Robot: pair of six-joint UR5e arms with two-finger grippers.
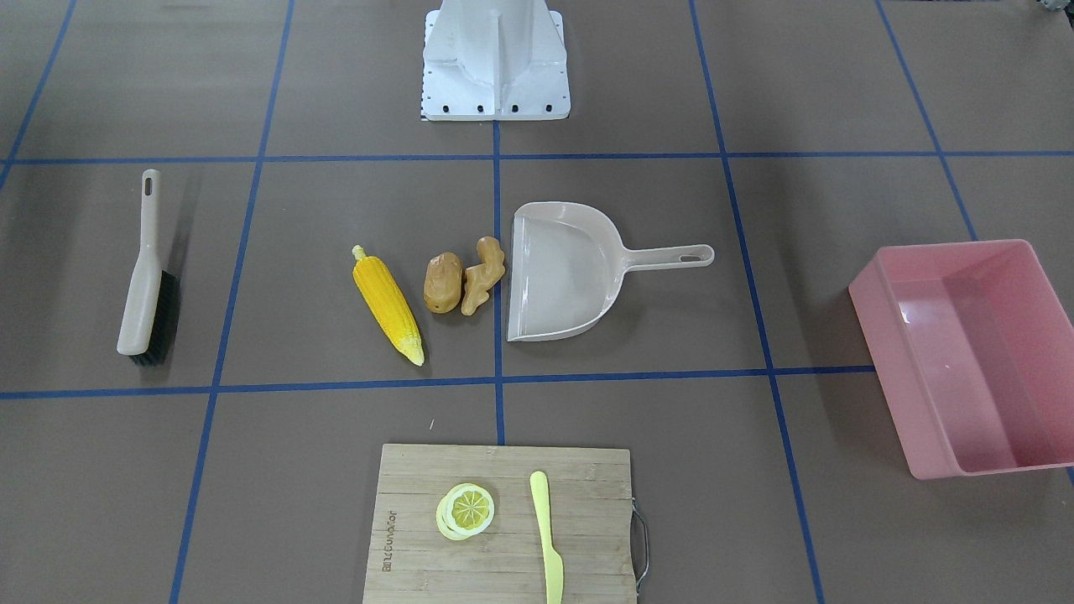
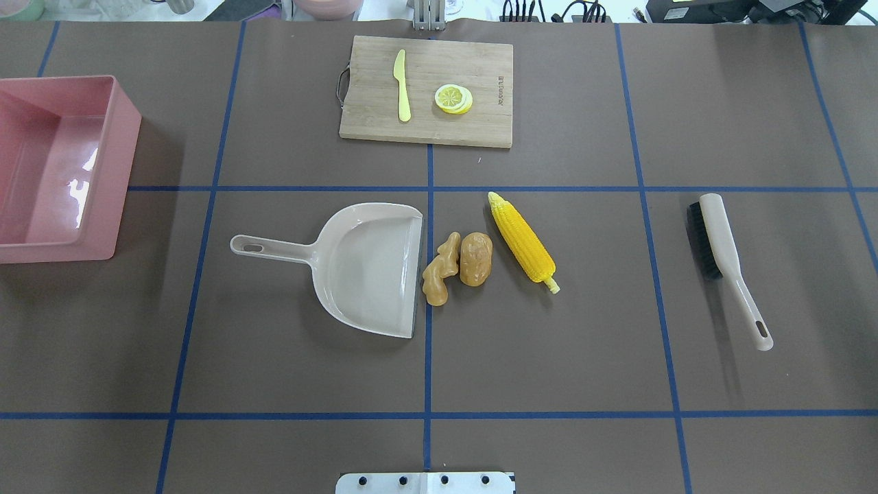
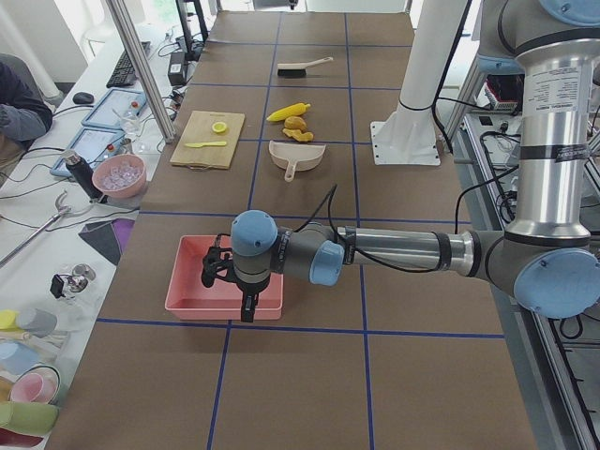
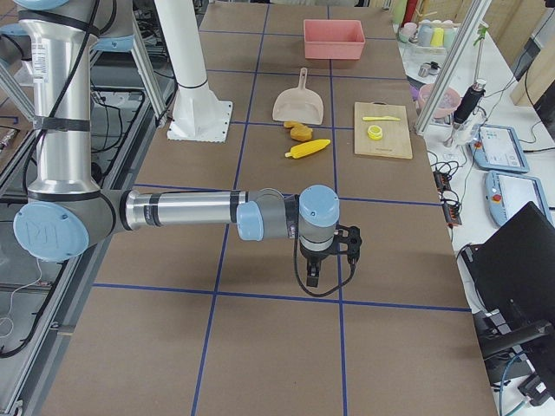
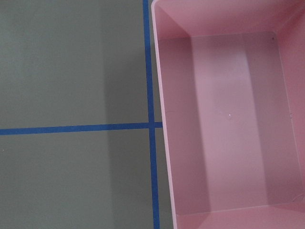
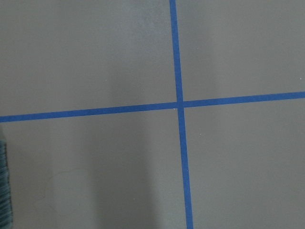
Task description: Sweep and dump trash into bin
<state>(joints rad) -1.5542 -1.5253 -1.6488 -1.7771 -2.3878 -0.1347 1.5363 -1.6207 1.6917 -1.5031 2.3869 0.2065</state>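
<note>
The trash lies mid-table: a yellow corn cob, a brown potato and a tan ginger root, the ginger right at the open mouth of the beige dustpan. At the table's left end stands the pink bin, with nothing in it. My left gripper hangs over the bin's near edge. My right gripper hovers over the table's right end. Whether either is open or shut, I cannot tell. The left wrist view looks down into the bin.
A beige hand brush with black bristles lies on the right of the table. At the far edge, a wooden cutting board carries lemon slices and a pale yellow knife. Dark bristles edge the right wrist view.
</note>
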